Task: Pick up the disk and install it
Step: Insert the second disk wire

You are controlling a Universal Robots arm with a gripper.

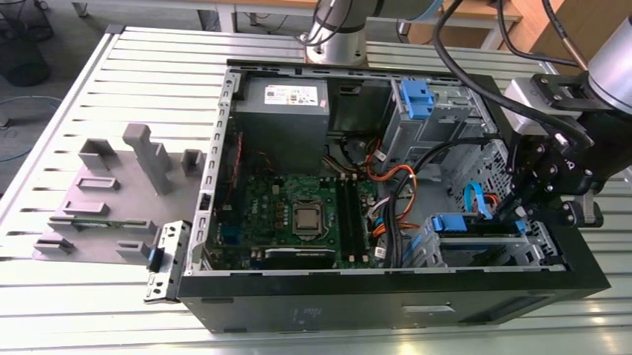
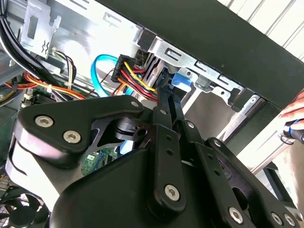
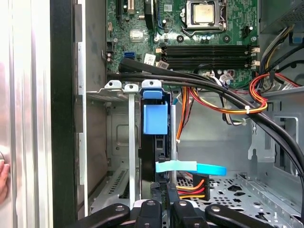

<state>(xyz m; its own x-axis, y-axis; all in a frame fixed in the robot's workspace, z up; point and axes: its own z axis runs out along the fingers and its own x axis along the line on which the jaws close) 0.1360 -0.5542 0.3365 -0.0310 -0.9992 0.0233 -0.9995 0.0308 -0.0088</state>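
My gripper (image 1: 520, 209) was positioned inside the open computer case (image 1: 395, 307), at the drive cage (image 1: 484, 248) in the corner nearest the exterior view's right. In the first wrist view, my gripper (image 3: 166, 197) reached toward the end of the disk (image 3: 160, 142), which stood on edge in a slot of the cage with its blue rail tab (image 3: 155, 118) at the far end. I could not tell whether the gripper was closed on the disk or merely beside it, because its linkage hid the fingertips. In the second wrist view, the black linkage of my gripper (image 2: 164, 102) ran up to the blue tab (image 2: 180, 80), next to a bundle of red, yellow and black wires (image 2: 135, 78). A light blue flat cable (image 3: 190, 167) crossed just in front of the disk. Beyond the cage, thick black cables (image 3: 199, 83) passed over the green motherboard (image 1: 296, 207) with its processor socket (image 1: 306, 217). Farther back, a grey power-supply box (image 1: 284, 111) occupied the rear corner, and a second blue latch (image 1: 417, 100) sat on the upper bay. Outside the case, a grey fixture block (image 1: 118, 192) rested on the slatted counter (image 1: 59, 133). A person's hand (image 2: 294, 111) appeared beyond the case edge.
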